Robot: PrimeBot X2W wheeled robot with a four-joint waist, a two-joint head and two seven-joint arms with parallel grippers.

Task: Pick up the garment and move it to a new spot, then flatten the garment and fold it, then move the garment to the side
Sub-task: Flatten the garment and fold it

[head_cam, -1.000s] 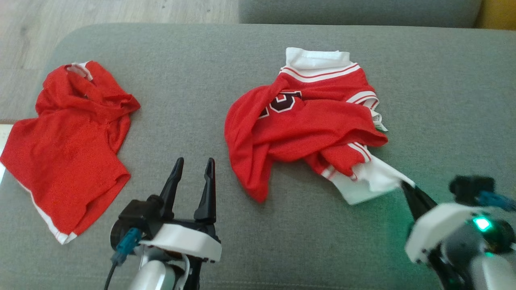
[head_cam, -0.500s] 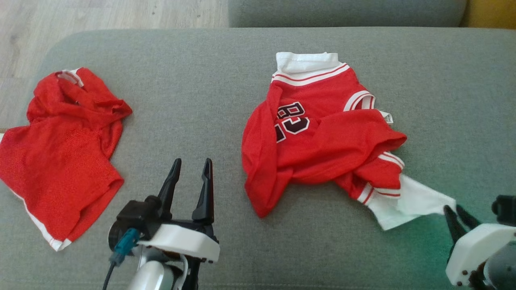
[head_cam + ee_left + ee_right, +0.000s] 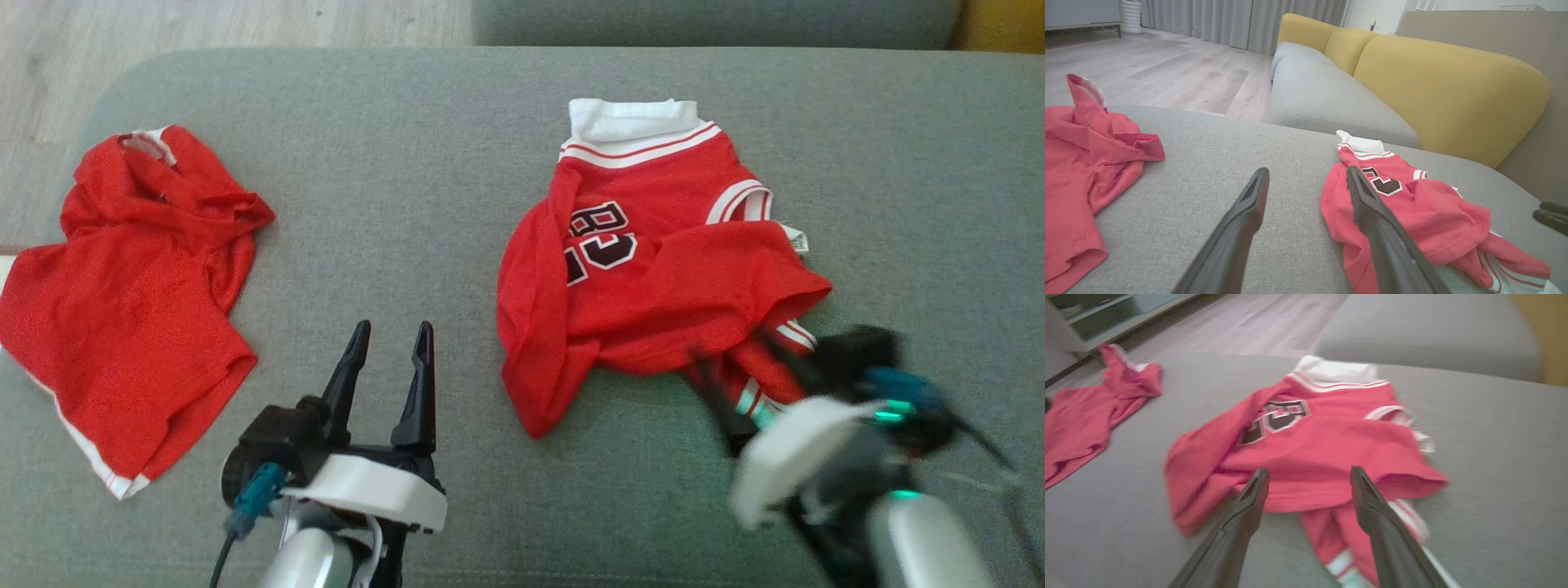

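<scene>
A crumpled red jersey (image 3: 653, 278) lies right of centre on a broad grey cushion (image 3: 408, 163). Its white band (image 3: 629, 122) is at the far end, and dark, white-edged numerals (image 3: 600, 241) show on the upper left of the heap. The jersey's left side is folded over in a long flap that trails toward the near edge, while striped red-and-white folds bunch at its near right corner.

The right gripper (image 3: 739, 367), blurred in the head view, hangs over that near right corner. The right wrist view shows its 2 dark fingers spread wide with nothing between them, tips above the near edge of the jersey. Whether they touch the cloth cannot be told.

The left gripper (image 3: 393, 327) sits near the front edge of the cushion, left of the jersey and apart from it. Its 2 fingers are parted and empty, pointing toward the far side.

A second red garment (image 3: 139, 302), trimmed in white, lies rumpled at the cushion's left end, well apart from the jersey. Beyond the cushion is a wooden floor (image 3: 245, 20) on the left. The left wrist view also shows a grey sofa seat (image 3: 1323, 102) with a yellow back (image 3: 1453, 90).
</scene>
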